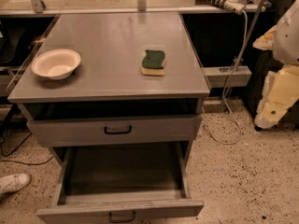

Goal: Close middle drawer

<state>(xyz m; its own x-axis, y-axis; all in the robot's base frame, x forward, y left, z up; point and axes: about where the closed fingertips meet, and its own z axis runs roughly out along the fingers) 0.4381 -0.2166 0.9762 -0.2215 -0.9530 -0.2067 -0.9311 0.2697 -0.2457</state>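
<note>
The middle drawer [121, 176] stands pulled far out toward the near side; gripper [273, 101] hangs at right, well apart, jaw state indiscernible.

You see a rounded white arm [287, 36] at the right edge; its claw [275, 101] below is cream-yellow with a dark dot.

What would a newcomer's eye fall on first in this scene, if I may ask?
The middle drawer stands pulled far out at the bottom front. On the cabinet top sit a bowl at left and a sponge right of centre. The end effector hangs at the right edge, apart from the drawer.
</note>
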